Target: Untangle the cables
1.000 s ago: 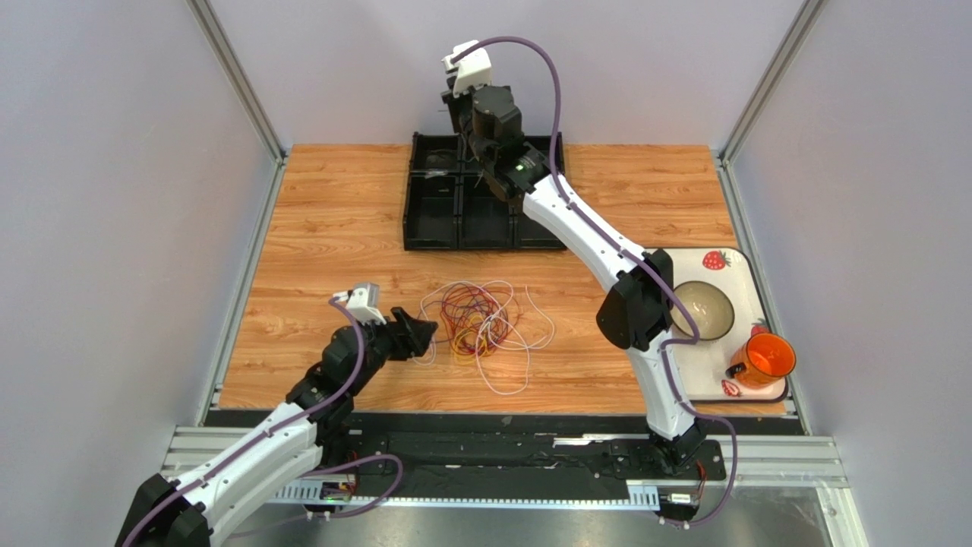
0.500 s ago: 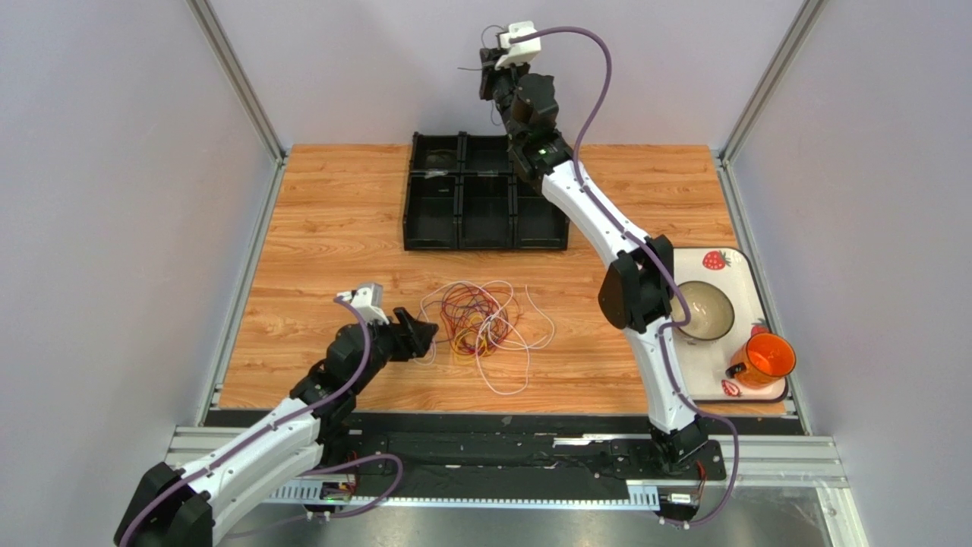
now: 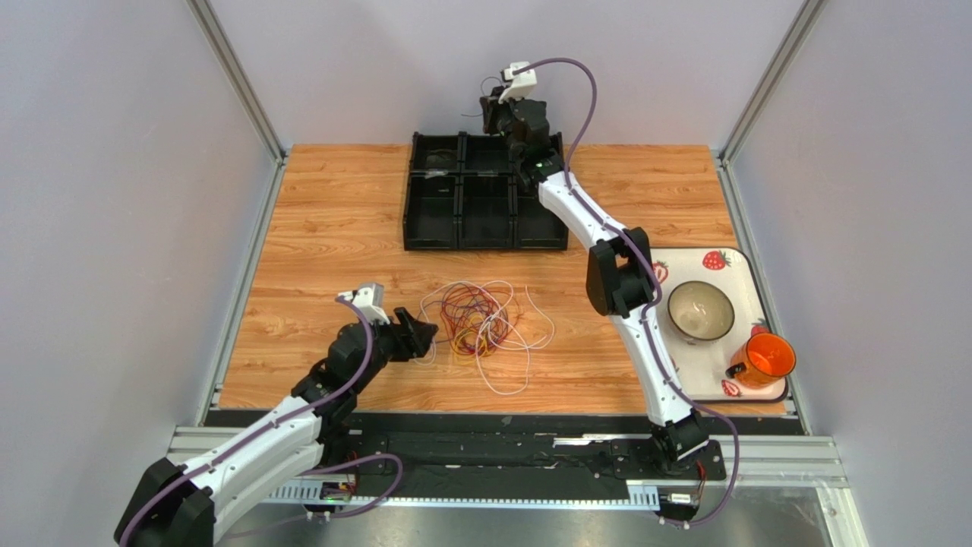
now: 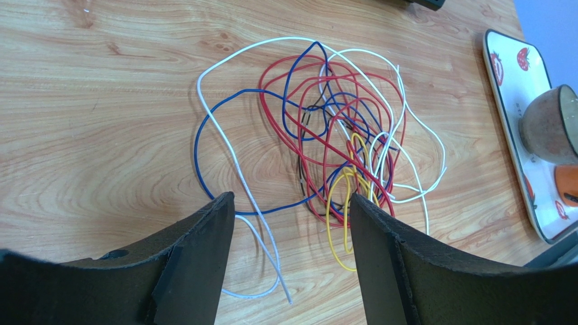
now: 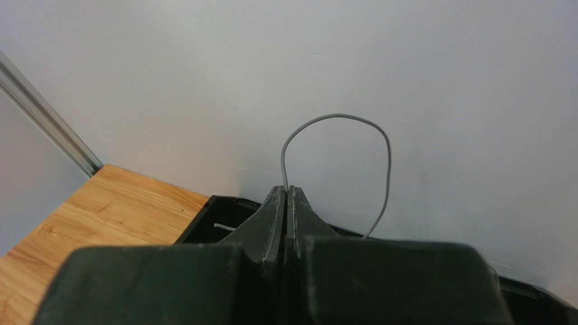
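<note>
The cables lie as a loose tangle of red, blue, yellow, white and dark wires on the wooden table, and they also show in the left wrist view. My left gripper is open and empty just left of the tangle. In its own view a white strand and a blue loop lie between the jaws. My right gripper is stretched over the back of the black compartment tray. It is shut on a thin grey-white cable that arches up against the back wall.
A white strawberry-print tray at the right holds a bowl and an orange cup. The tray and bowl also show in the left wrist view. Grey walls and metal posts enclose the table.
My right gripper, shut on its cable, swung right and down over the black tray, at the tray's back edge. The left arm has barely moved.
</note>
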`<action>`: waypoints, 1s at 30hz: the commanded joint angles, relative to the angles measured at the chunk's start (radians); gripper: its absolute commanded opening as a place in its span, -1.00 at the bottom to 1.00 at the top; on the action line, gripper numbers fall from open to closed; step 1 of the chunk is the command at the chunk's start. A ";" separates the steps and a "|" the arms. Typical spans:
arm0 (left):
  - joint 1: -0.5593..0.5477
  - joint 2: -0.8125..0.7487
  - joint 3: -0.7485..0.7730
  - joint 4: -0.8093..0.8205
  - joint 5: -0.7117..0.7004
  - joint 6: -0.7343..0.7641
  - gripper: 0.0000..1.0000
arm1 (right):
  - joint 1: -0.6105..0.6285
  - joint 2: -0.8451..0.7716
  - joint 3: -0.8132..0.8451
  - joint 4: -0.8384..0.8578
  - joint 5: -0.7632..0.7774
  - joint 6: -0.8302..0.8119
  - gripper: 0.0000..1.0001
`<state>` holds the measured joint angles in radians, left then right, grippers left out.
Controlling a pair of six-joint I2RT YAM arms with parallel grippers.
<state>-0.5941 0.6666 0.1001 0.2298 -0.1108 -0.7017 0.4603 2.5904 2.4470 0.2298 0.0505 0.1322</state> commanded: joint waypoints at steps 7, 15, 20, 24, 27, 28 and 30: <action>-0.001 0.005 0.036 0.054 -0.004 0.004 0.41 | -0.050 -0.167 -0.164 0.102 0.143 0.004 -1.00; -0.001 0.007 0.036 0.052 -0.006 0.005 0.41 | -0.161 -0.211 -0.304 0.068 0.081 0.103 -1.00; -0.001 0.013 0.042 0.052 -0.006 0.005 0.41 | -0.190 -0.199 -0.315 0.037 0.034 0.103 -1.00; -0.001 0.014 0.043 0.052 -0.004 0.007 0.40 | -0.192 -0.178 -0.301 0.000 -0.008 0.078 -1.00; -0.001 0.016 0.043 0.055 -0.006 0.007 0.40 | -0.192 -0.165 -0.301 -0.006 -0.105 0.089 -1.00; -0.001 0.019 0.043 0.059 -0.006 0.007 0.40 | -0.190 -0.164 -0.302 -0.006 -0.153 0.090 -1.00; -0.001 0.021 0.046 0.057 -0.004 0.007 0.40 | -0.189 -0.156 -0.301 -0.014 -0.164 0.104 -1.00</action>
<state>-0.5941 0.6834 0.1059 0.2371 -0.1108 -0.7013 0.2588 2.4500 2.1319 0.2207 -0.0040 0.2146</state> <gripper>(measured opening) 0.702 0.010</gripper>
